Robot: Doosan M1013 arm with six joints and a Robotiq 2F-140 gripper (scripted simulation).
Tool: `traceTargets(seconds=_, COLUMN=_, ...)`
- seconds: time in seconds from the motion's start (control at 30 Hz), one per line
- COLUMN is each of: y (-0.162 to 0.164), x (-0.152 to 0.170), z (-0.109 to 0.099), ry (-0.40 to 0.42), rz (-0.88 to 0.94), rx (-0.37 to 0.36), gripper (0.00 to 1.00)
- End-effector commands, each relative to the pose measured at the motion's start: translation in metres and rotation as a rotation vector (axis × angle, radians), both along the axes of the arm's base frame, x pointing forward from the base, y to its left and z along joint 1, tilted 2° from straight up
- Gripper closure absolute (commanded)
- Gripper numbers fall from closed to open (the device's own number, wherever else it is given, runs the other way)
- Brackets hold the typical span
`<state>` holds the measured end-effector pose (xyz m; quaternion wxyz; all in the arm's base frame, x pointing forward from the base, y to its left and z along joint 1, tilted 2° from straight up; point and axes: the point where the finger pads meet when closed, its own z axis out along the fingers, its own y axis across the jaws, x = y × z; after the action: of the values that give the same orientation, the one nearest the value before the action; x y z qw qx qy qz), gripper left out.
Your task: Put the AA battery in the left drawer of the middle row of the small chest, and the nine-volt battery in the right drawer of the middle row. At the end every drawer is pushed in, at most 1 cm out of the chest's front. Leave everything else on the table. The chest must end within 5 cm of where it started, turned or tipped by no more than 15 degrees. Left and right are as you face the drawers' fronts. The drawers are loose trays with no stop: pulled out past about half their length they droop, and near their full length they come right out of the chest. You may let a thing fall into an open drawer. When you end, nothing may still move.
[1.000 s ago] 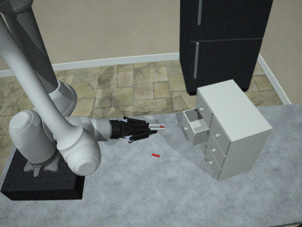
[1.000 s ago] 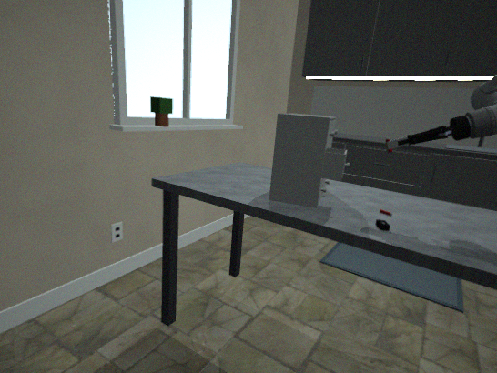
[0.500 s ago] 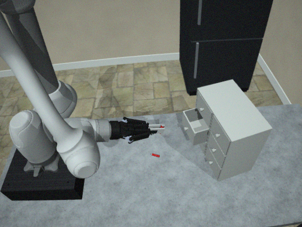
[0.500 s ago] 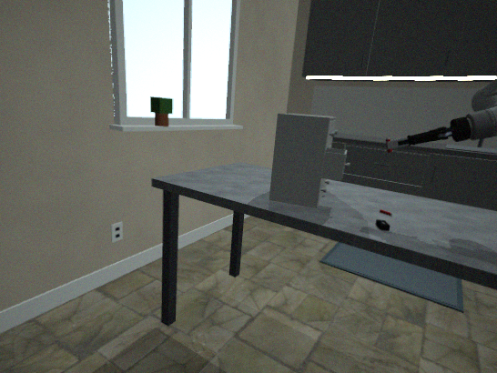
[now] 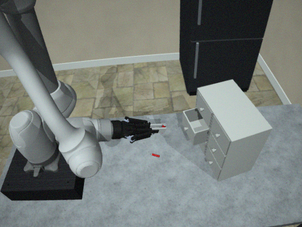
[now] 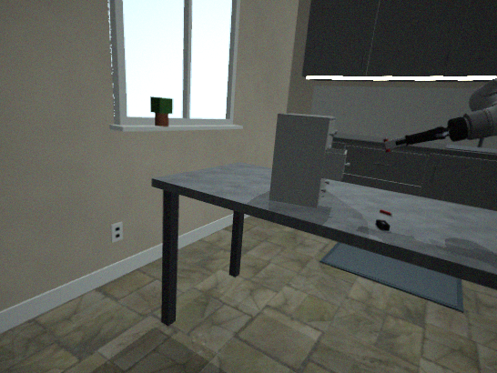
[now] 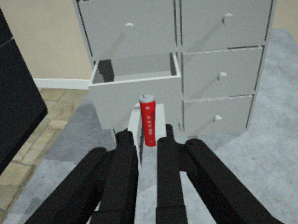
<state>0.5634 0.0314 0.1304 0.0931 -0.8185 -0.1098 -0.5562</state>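
My gripper (image 5: pixel 158 128) is shut on the AA battery (image 5: pixel 163 126), a red cylinder with a pale tip that sticks out past the fingertips. It hovers above the table, pointing at the white chest (image 5: pixel 232 127), a short way in front of it. In the wrist view the battery (image 7: pixel 148 120) sits between my fingers and lines up with the open middle-row left drawer (image 7: pixel 136 86), which looks empty. That drawer (image 5: pixel 194 125) is pulled partly out; the other drawers are shut. The black nine-volt battery (image 6: pixel 382 224) lies on the table near its front edge.
A small red piece (image 5: pixel 155 155) lies on the table below my gripper; it also shows in the exterior view (image 6: pixel 386 212). The arm's black base (image 5: pixel 41 180) stands at the table's left end. A dark fridge (image 5: pixel 221 41) stands behind the table.
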Motion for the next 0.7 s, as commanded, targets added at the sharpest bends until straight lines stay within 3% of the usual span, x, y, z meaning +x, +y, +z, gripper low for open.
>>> traceTargets(seconds=0.0, y=0.001, x=0.004, z=0.000, ry=0.000, rz=0.000, rx=0.000, gripper=0.94)
traceTargets(seconds=0.67, y=0.013, x=0.044, z=-0.001, ry=0.000, rz=0.000, rx=0.000, gripper=0.94)
